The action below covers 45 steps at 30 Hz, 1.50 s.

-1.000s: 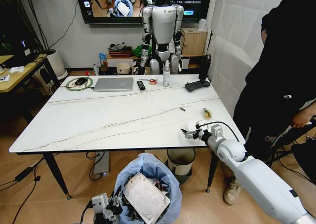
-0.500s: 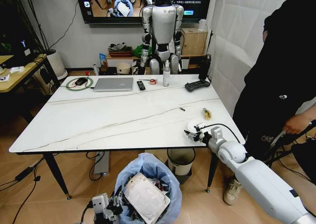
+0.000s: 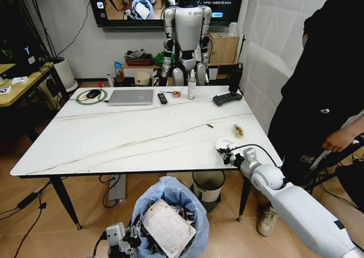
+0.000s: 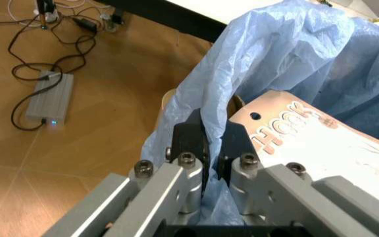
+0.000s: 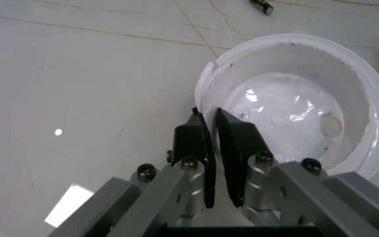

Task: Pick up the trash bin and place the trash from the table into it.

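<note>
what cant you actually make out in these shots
- Trash bin body: head view, hidden by its puffed blue bag; lower part cut by the frame edge.
- Small white plate rim edge: right wrist view, behind the right gripper fingers.
- Yellow scrap on the table: head view, too small to identify.

On the tabletop (image 3: 142, 136) are counted one silver laptop (image 3: 131, 96), one small white plate (image 3: 223, 145), one black remote (image 3: 162, 98), one black controller (image 3: 227, 98) and one spray bottle (image 3: 191, 86). Below it, one blue-bagged trash bin (image 3: 170, 221) and one cream round bin (image 3: 208, 187) are counted.
</note>
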Available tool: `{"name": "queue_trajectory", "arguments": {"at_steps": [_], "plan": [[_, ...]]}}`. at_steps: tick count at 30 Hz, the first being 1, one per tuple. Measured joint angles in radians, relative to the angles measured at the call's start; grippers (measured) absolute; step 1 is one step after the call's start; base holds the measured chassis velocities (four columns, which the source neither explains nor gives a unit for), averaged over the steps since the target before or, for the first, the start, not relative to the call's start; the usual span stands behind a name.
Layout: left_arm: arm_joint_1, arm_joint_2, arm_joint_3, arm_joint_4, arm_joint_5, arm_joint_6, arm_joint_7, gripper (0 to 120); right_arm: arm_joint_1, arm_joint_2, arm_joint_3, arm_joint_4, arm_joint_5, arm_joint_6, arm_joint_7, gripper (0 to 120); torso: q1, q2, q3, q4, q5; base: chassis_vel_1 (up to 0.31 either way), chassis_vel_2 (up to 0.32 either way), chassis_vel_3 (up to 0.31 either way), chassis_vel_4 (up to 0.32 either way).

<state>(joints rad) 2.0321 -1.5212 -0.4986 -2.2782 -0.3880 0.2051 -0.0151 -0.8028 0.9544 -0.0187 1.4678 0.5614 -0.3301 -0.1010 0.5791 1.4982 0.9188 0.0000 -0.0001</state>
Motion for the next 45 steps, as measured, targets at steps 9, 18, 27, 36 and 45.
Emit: {"name": "queue_trajectory", "arguments": {"at_steps": [9, 18, 27, 36, 45], "plan": [[-0.004, 0.004, 0.006, 0.004, 0.0, 0.002, 0.0, 0, -0.054, -0.028, 0.03, 0.119, 0.06, 0.026, 0.003, 7, 0.0, 0.0, 0.0, 0.0, 0.0002, 0.0, 0.0, 0.0, 0.0], [-0.003, 0.006, 0.004, -0.001, -0.004, 0.001, 0.0, 0, -0.133, -0.075, 0.045, 0.371, 0.195, 0.121, -0.05, 0, 0.0, 0.0, 0.0, 0.0, 0.0, 0.0, 0.0, 0.0, 0.0], [-0.001, 0.005, -0.001, -0.004, -0.008, 0.001, 0.0, 0, -0.182, -0.115, -0.004, 0.558, 0.303, 0.152, -0.083, 0, 0.0, 0.0, 0.0, 0.0001, 0.0, 0.0, 0.0, 0.0, 0.0], [-0.004, 0.0, -0.003, -0.011, -0.008, 0.003, 0.0, 0, -0.255, -0.198, -0.159, 0.706, 0.297, 0.188, -0.144, 0, 0.0, 0.0, 0.0, 0.0, 0.0, 0.0, 0.0, 0.0, 0.0], [-0.003, -0.001, -0.01, -0.019, -0.011, 0.005, -0.001, 0, -0.302, -0.255, -0.227, 0.686, 0.198, 0.212, -0.177, 0, 0.0, 0.0, 0.0, 0.0, 0.0002, 0.0, 0.0, 0.0, 0.0]]}}
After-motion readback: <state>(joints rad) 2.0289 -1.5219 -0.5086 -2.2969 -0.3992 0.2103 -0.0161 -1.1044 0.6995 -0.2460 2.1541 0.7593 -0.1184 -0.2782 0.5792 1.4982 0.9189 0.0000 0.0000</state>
